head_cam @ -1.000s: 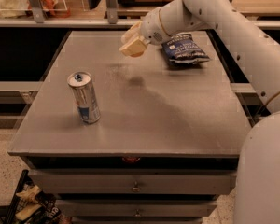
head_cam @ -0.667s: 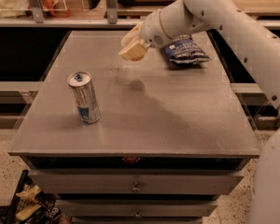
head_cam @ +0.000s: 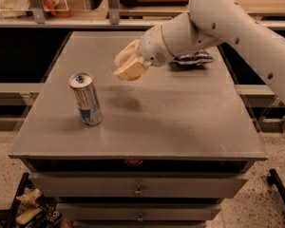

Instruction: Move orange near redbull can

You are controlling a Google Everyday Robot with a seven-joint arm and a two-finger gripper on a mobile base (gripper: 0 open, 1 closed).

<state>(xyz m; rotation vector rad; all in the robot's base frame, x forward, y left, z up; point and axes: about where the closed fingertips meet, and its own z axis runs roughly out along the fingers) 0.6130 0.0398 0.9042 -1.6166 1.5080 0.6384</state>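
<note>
The redbull can (head_cam: 87, 100) stands upright on the left part of the grey table (head_cam: 180, 122); it is slim and silver with blue panels and a pull-tab top. My gripper (head_cam: 128, 63) hangs above the table, up and to the right of the can and about one can's height away from it. The white arm reaches in from the upper right. No orange shows anywhere in view; none sits inside the gripper.
A dark blue crinkled chip bag (head_cam: 194, 57) lies at the back right of the table, partly behind my arm. Shelving runs along the back wall. Drawers sit under the table top. A wire basket with items stands on the floor at the lower left.
My gripper has moved forward and lower, away from the chip bag and closer to the can. The can and the bag have not moved.
</note>
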